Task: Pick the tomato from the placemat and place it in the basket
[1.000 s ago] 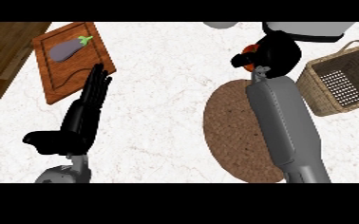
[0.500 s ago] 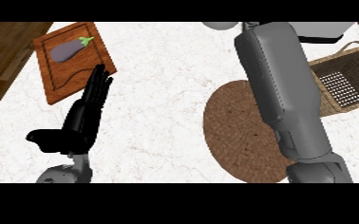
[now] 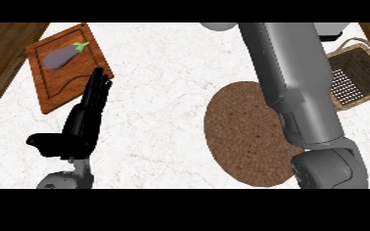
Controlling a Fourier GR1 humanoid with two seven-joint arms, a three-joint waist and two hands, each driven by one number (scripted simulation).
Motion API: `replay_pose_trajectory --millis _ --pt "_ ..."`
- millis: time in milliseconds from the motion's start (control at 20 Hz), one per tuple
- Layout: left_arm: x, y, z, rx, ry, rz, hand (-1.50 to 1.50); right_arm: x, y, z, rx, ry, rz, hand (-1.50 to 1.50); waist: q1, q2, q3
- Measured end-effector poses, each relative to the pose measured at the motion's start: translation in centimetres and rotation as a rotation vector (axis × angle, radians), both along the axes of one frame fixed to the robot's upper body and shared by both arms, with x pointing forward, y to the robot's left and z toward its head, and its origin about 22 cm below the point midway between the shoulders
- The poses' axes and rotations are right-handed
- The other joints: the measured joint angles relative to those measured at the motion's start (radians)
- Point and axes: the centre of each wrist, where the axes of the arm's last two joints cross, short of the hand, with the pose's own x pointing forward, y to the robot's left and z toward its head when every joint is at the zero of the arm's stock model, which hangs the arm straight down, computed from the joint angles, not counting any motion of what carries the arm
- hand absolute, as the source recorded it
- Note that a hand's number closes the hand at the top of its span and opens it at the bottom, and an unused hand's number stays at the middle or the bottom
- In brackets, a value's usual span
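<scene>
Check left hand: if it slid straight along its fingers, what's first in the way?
Likely the wooden cutting board: the left hand points up-view, its fingers already near the board's right edge. The eggplant lies left of that line. Height unclear.

White marble-patterned counter top with faint grey and pinkish veining fills most of the view. A strip of brown wood-grain surface runs along the upper left corner, its edge slanting against the counter. Another small patch of brown wood shows at the upper right corner. Light is even and soft across the stone. No wall or window is visible from this steep downward angle.
</scene>
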Motion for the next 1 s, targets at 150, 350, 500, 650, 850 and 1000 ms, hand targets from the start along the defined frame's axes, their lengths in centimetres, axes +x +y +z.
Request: replay_pose_trajectory --millis 150,350,500,650,850,1000 --pt "-0.3 0.4 -0.1 0.002 0.005 0.012 0.00 0.6 -0.7 0.1 -0.025 0.034 -0.050 1.50 -0.013 -0.005 0.000" --pt "-0.7 1.0 -0.5 -0.001 0.012 0.035 0.00 1.2 -2.0 -0.3 -0.048 0.071 -0.099 1.50 -0.032 -0.010 0.001" --pt "-0.8 1.1 -0.3 0.000 0.010 0.040 0.00 1.3 -2.7 -0.1 -0.044 0.069 -0.119 1.50 -0.041 -0.014 0.002" --pt "-0.8 1.1 -0.4 -0.001 0.013 0.054 0.00 1.3 -3.5 -0.1 -0.039 0.064 -0.137 1.50 -0.051 -0.016 0.002" --pt "-0.9 1.7 0.0 0.000 0.019 0.068 0.00 1.3 -5.0 -1.0 -0.034 0.069 -0.164 1.50 -0.063 -0.020 0.003" --pt "-1.2 2.0 -0.3 -0.004 0.024 0.074 0.00 1.0 -6.0 -2.0 -0.029 0.079 -0.183 1.50 -0.070 -0.023 0.003"
